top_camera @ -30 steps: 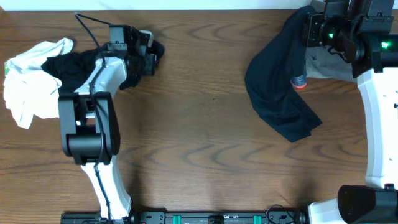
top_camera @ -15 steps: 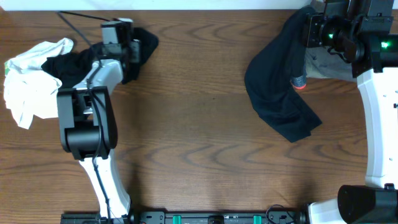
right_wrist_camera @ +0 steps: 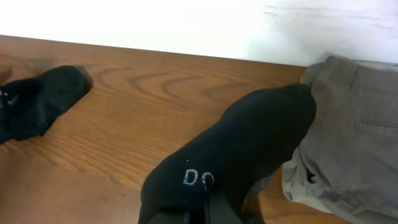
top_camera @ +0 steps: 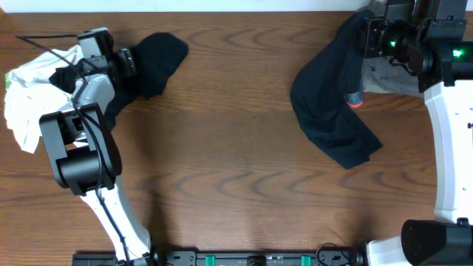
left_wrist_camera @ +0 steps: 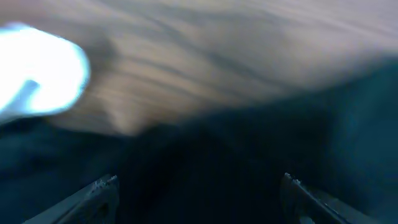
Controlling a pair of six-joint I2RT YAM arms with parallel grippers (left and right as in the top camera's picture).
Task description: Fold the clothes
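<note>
**Figure. Clothes at the far edge of the table, both arms engaged.**

The black trousers (top_camera: 332, 111) lie at the right of the table (top_camera: 236, 170). Their upper part is lifted and bunched, and the lower part lies smooth on the wood. The grey-and-coral waistband (top_camera: 356, 98) shows at their right edge. The right gripper (top_camera: 368, 35) is at the top of the raised part, closed on a single gather of cloth. The right wrist view shows the fabric humped just ahead of the fingers.

*Hazards.*
- One pinch point leaves the legs doubled over each other, so any fold started from here is likely to come out skewed.
- The gather may slip free under the weight of the cloth.
- The grey-khaki shorts (right_wrist_camera: 354, 124) touch the trousers' right side and could be dragged along.

The plain black garment (top_camera: 159, 59) is at the far left. The left gripper (left_wrist_camera: 196, 190) is directly over it, fingers spread wide and holding nothing. That view is heavily blurred, so contact cannot be judged. The white T-shirt (top_camera: 29, 103) adjoins the dark cloth there, and a low grasp might catch both.
</note>
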